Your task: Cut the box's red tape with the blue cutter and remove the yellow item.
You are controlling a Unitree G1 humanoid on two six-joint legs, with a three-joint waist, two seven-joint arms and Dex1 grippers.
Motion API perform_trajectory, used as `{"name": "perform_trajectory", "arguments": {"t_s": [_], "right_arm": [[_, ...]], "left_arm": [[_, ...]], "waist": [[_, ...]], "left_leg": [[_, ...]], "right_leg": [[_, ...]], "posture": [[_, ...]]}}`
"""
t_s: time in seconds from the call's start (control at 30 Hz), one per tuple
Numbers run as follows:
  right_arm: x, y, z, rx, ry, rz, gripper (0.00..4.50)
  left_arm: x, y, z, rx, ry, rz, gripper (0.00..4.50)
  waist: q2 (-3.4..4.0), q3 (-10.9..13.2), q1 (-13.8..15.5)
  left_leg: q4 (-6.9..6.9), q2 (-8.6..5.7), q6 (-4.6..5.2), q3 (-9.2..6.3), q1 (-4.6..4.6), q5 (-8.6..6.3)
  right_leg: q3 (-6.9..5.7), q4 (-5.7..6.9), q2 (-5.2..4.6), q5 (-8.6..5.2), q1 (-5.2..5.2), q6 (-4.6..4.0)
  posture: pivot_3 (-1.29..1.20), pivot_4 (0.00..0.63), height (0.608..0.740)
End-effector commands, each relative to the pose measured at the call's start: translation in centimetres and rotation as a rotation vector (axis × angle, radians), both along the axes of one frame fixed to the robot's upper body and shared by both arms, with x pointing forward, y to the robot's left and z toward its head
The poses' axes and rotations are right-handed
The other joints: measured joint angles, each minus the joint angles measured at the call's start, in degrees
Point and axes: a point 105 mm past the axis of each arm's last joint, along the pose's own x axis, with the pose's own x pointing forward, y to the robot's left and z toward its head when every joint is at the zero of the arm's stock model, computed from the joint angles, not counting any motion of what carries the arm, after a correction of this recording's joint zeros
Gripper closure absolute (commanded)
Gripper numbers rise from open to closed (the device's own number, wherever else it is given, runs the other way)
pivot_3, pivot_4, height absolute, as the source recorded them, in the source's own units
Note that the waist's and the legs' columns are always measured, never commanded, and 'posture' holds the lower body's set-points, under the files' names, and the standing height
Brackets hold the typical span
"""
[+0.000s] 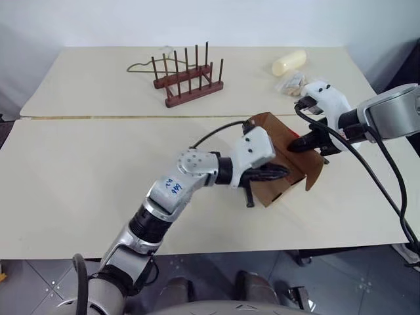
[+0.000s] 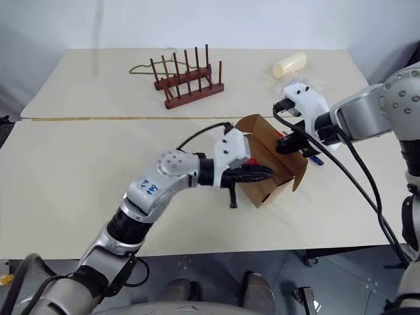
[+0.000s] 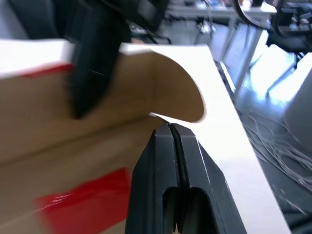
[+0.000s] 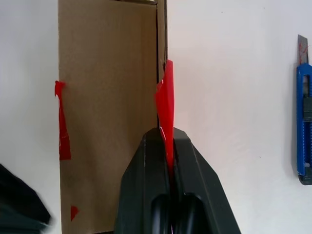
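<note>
The box (image 1: 270, 189), brown cardboard, stands open on the right half of the near table. My right gripper (image 4: 165, 130) is shut on the edge of a raised flap, pinching a strip of red tape (image 4: 166, 97). More red tape (image 3: 83, 200) sticks to the cardboard in the left wrist view. My left gripper (image 1: 283, 172) is shut with nothing between its fingers, its tip over the open box. The blue cutter (image 4: 304, 122) lies on the table to the right of the box, held by neither gripper. The yellow item is hidden.
On the far table stand a dark wooden peg rack (image 1: 188, 79) and a pale cream cylinder (image 1: 289, 63), with a small bag (image 1: 292, 84) nearby. A seam (image 1: 98, 117) separates the two tables. The table's front edge is close to the box.
</note>
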Motion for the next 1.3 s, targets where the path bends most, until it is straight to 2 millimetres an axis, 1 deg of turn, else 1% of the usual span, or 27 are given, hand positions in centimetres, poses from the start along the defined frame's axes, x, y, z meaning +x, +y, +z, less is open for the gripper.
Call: {"name": "perform_trajectory", "arguments": {"t_s": [0.03,0.17,0.27,0.37,0.47,0.57,0.63,0.8,0.9,1.03,1.1,1.2,1.3], "right_arm": [[-0.5,1.0,-1.0,0.019,0.039,0.043,4.48],[-0.8,1.1,-1.2,0.029,0.051,0.053,4.48],[-1.5,0.9,-1.4,0.032,0.071,0.069,4.48],[-2.0,1.1,-1.6,0.040,0.096,0.092,4.48],[-2.2,1.3,-1.7,0.052,0.115,0.108,4.48],[-2.4,1.4,-1.8,0.068,0.134,0.117,4.48],[-2.5,1.5,-1.8,0.072,0.139,0.120,4.48],[-2.2,1.4,-1.9,0.066,0.124,0.099,4.48],[-1.7,1.1,-2.0,0.054,0.099,0.065,4.48],[-0.8,0.6,-1.9,0.030,0.062,0.014,4.48],[-0.6,0.4,-1.9,0.028,0.055,0.000,4.48],[-0.2,0.0,-1.8,0.020,0.041,-0.028,4.48],[0.1,-0.3,-1.6,0.020,0.036,-0.041,4.48]], "left_arm": [[0.7,-0.1,-1.3,0.015,-0.024,0.058,4.50],[0.9,0.3,-2.3,0.031,-0.001,0.085,4.50],[1.4,0.9,-1.9,0.004,0.001,0.125,4.50],[1.9,1.5,-2.0,0.023,-0.010,0.156,4.50],[1.8,1.5,-1.0,-0.014,-0.028,0.140,4.50],[1.8,1.3,0.8,-0.081,-0.038,0.135,4.50],[1.9,1.2,1.1,-0.087,-0.041,0.132,4.50],[1.5,1.2,-0.5,-0.011,-0.011,0.106,4.50],[0.9,1.3,-0.8,-0.008,0.006,0.082,4.50],[-0.5,0.8,-1.1,-0.013,0.037,0.019,4.50],[-0.4,1.0,-1.3,-0.004,0.048,0.033,4.50],[0.2,1.7,-2.3,0.042,0.067,0.076,4.50],[1.1,2.4,-3.1,0.070,0.076,0.141,4.50]], "waist": [[-0.01,0.00,0.14],[-0.03,-0.02,0.28],[-0.05,-0.03,0.43],[-0.06,-0.04,0.57],[-0.07,-0.04,0.55],[-0.07,-0.04,0.54],[-0.07,-0.04,0.54],[-0.07,-0.04,0.48],[-0.08,-0.04,0.47],[-0.08,-0.05,0.40],[-0.09,-0.05,0.39],[-0.09,-0.06,0.34],[-0.10,-0.07,0.33]], "left_leg": [[0.08,0.02,0.00,-0.01,0.00,0.00],[0.45,0.03,0.05,-0.01,-0.02,-0.03],[0.58,0.06,0.06,-0.02,-0.02,-0.04],[0.67,0.06,0.12,-0.04,-0.04,-0.06],[0.67,0.06,0.15,-0.03,-0.04,-0.08],[0.64,0.06,0.16,-0.06,-0.07,-0.09],[0.61,0.06,0.18,-0.05,-0.08,-0.10],[0.55,0.05,0.18,-0.04,-0.09,-0.11],[0.56,0.06,0.18,-0.04,-0.07,-0.11],[0.61,0.07,0.18,-0.02,-0.06,-0.11],[0.64,0.07,0.18,-0.02,-0.05,-0.11],[0.71,0.07,0.18,-0.01,-0.03,-0.10],[0.74,0.07,0.19,0.01,-0.02,-0.10]], "right_leg": [[0.00,0.06,0.00,0.00,0.00,-0.01],[0.05,0.20,-0.01,0.03,0.08,-0.06],[0.07,0.25,-0.01,0.06,0.12,-0.11],[0.09,0.24,-0.02,0.07,0.15,-0.13],[0.10,0.24,-0.02,0.08,0.15,-0.13],[0.08,0.22,-0.02,0.08,0.14,-0.13],[0.06,0.21,-0.02,0.08,0.12,-0.13],[0.03,0.18,-0.01,0.08,0.11,-0.12],[0.03,0.19,-0.02,0.08,0.12,-0.12],[0.06,0.21,-0.02,0.08,0.12,-0.13],[0.07,0.22,-0.02,0.08,0.14,-0.13],[0.11,0.26,-0.02,0.09,0.16,-0.14],[0.15,0.29,-0.02,0.10,0.16,-0.15]], "posture": [[0.00,0.150,0.740],[0.00,0.150,0.740],[0.00,0.150,0.740],[0.00,0.150,0.740],[0.00,0.150,0.740],[0.00,0.150,0.740],[0.00,0.150,0.740],[0.00,0.150,0.740],[0.00,0.150,0.740],[0.00,0.150,0.740],[0.00,0.150,0.740],[0.00,0.150,0.740],[0.00,0.150,0.740]]}}
